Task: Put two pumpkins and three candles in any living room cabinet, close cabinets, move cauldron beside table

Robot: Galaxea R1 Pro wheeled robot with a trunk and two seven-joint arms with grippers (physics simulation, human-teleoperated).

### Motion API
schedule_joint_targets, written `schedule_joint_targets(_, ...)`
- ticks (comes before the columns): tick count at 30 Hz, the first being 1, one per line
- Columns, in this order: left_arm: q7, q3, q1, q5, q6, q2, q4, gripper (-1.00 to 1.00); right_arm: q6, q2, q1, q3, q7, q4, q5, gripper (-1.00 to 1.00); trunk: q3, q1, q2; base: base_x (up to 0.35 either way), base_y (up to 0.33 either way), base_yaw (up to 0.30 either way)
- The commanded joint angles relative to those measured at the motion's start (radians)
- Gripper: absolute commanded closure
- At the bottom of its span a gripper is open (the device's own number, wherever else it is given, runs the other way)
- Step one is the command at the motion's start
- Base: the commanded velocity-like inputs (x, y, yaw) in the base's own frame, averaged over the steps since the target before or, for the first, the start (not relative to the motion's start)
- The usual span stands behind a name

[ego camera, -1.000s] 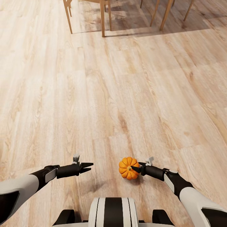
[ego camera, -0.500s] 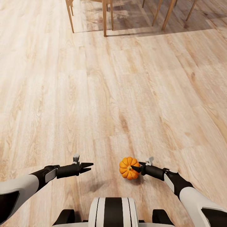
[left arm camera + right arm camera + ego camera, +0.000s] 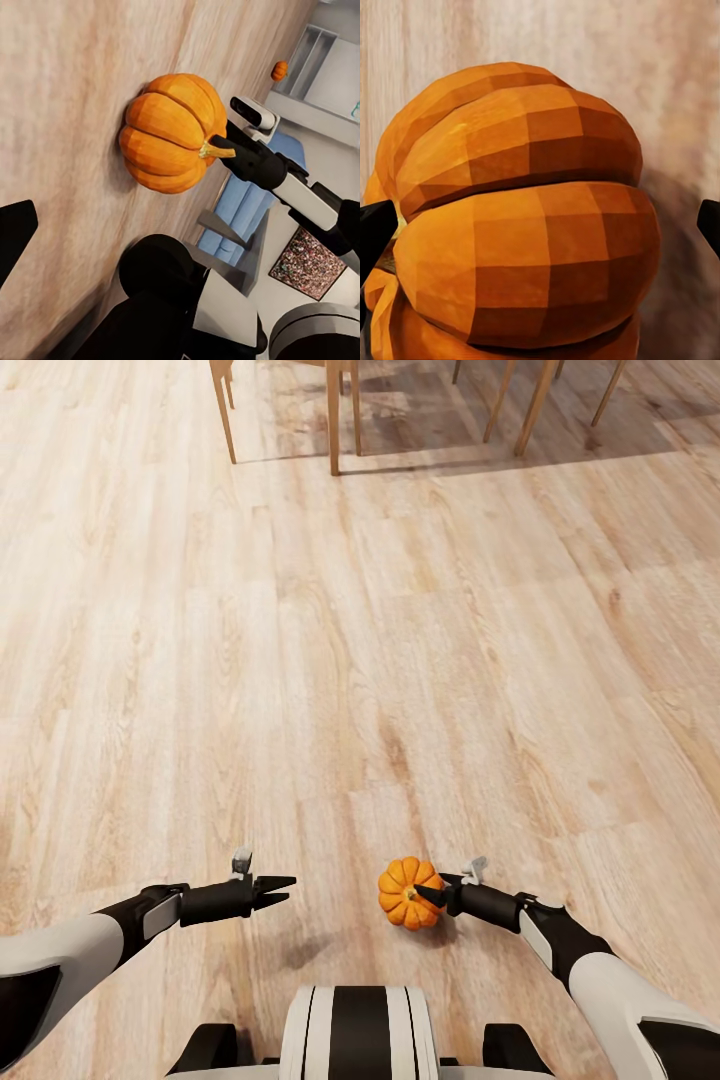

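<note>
Wood floor [image 3: 300, 660] is stretching out ahead, with chair legs [image 3: 335, 415] far off at the top. Out in front of the robot, the right gripper [image 3: 428, 895] has its two fingers open around a pumpkin, likely to carry it to a cabinet. Beside it, the left gripper [image 3: 280, 888] is carrying nothing, its fingers wide apart. From the left wrist, a second pumpkin [image 3: 279, 70] is showing far away, near a blue sofa [image 3: 247, 206].

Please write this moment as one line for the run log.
phase: reaching to grasp | right gripper: open around pumpkin | left gripper: open, empty | surroundings: wood floor, chair legs ahead
</note>
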Motion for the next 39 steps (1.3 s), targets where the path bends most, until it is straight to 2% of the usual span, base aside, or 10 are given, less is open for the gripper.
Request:
schedule_joint_targets(1, 0.000, 0.000, 0.000, 0.000, 0.000, 0.000, 0.000, -1.00, 0.002, 0.000, 0.000, 0.005, -0.006, 0.002, 0.009, -1.00, 0.000, 0.000, 0.000, 0.000, 0.000, 0.000)
schedule_joint_targets(11, 0.001, -0.001, 0.000, 0.000, 0.000, -0.001, -0.001, -1.00, 0.006, 0.002, 0.000, 0.010, -0.028, 0.003, 0.007, -1.00, 0.000, 0.000, 0.000, 0.000, 0.000, 0.000)
schedule_joint_targets(16, 0.000, -0.001, 0.000, 0.000, 0.000, -0.001, -0.001, -1.00, 0.007, 0.018, 0.000, 0.011, -0.039, 0.004, 0.008, -1.00, 0.000, 0.000, 0.000, 0.000, 0.000, 0.000)
schedule_joint_targets(26, 0.000, -0.001, 0.000, 0.000, 0.000, -0.001, 0.000, -1.00, 0.008, 0.021, 0.000, 0.015, -0.039, 0.006, 0.008, -1.00, 0.000, 0.000, 0.000, 0.000, 0.000, 0.000)
schedule_joint_targets(28, 0.000, -0.001, 0.000, 0.000, 0.000, -0.001, -0.001, -1.00, 0.008, 0.021, 0.000, 0.032, -0.039, 0.005, 0.007, -1.00, 0.000, 0.000, 0.000, 0.000, 0.000, 0.000)
schedule_joint_targets(31, 0.001, -0.001, 0.000, 0.000, 0.000, -0.001, -0.001, -1.00, 0.007, 0.021, 0.000, 0.083, -0.041, 0.004, 0.005, -1.00, 0.000, 0.000, 0.000, 0.000, 0.000, 0.000)
schedule_joint_targets(34, 0.001, 0.000, 0.000, 0.000, 0.000, -0.001, -0.001, -1.00, 0.006, 0.021, 0.000, 0.094, -0.041, 0.004, 0.005, -1.00, 0.000, 0.000, 0.000, 0.000, 0.000, 0.000)
schedule_joint_targets(35, 0.001, 0.000, 0.000, 0.000, 0.000, -0.001, -0.001, -1.00, 0.006, 0.021, 0.000, 0.096, -0.041, 0.004, 0.004, 1.00, 0.000, 0.000, 0.000, 0.000, 0.000, 0.000)
schedule_joint_targets(39, 0.000, 0.000, 0.000, 0.000, 0.000, -0.001, 0.000, -1.00, 0.007, 0.021, 0.000, 0.099, -0.041, 0.004, 0.003, 1.00, 0.000, 0.000, 0.000, 0.000, 0.000, 0.000)
